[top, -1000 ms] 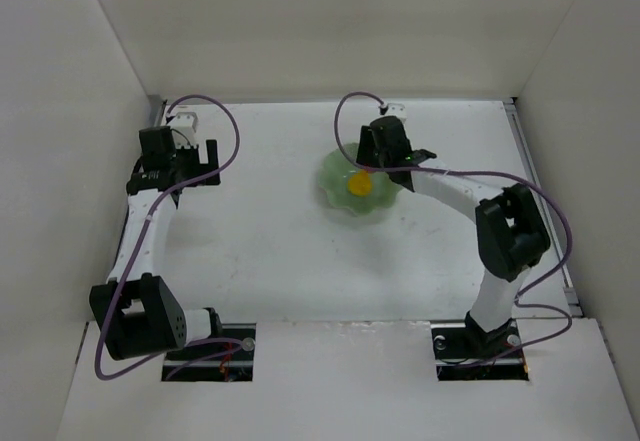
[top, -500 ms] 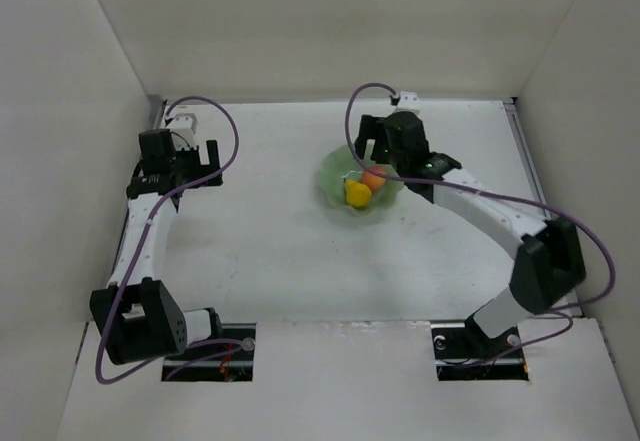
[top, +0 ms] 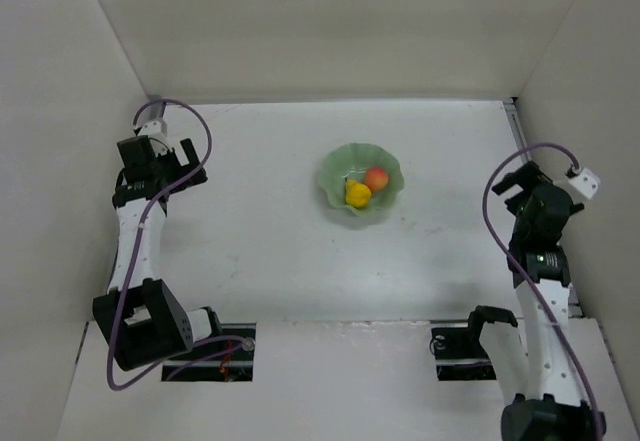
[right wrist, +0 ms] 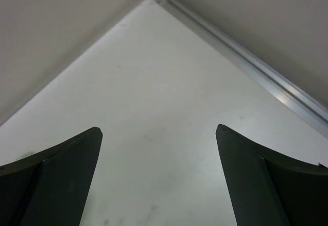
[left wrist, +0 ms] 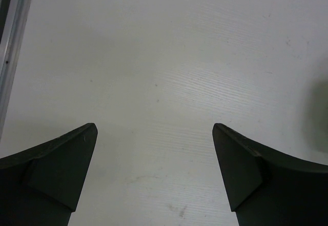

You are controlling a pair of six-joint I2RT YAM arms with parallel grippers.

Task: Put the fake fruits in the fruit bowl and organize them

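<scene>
Has swung the right arm [top: 545, 261] off the fruit bowl [top: 330, 173] and back to the right edge of the counter [top: 260, 231], well apart from the bowl it hung over half a second ago; has also drawn the left arm [top: 135, 241] a little toward the far-left corner. Leaves the yellow pear [top: 356, 194] and the orange-red peach [top: 377, 178] both inside the bowl, touching, with the peach on the far-right side and the pear nearer the middle. Holds the right jaws spread wide with nothing between them, showing only bare counter and the corner rail [right wrist: 246, 62] in the wrist view. Holds the left jaws spread just as wide and just as empty over bare counter, with a dark greenish smudge at the right border of that view, too blurred to name. Looks like the tail end of the job: placing done, judging by the lie of things, with only the tidying open to question. Calls for little next: perhaps a check that neither fruit leans on the scalloped rim. If a nudge seems wanted, calls for a slow return from above with jaws narrowed, so as not to tip the bowl or roll the peach out. Otherwise calls for parking both arms away from the bowl.
</scene>
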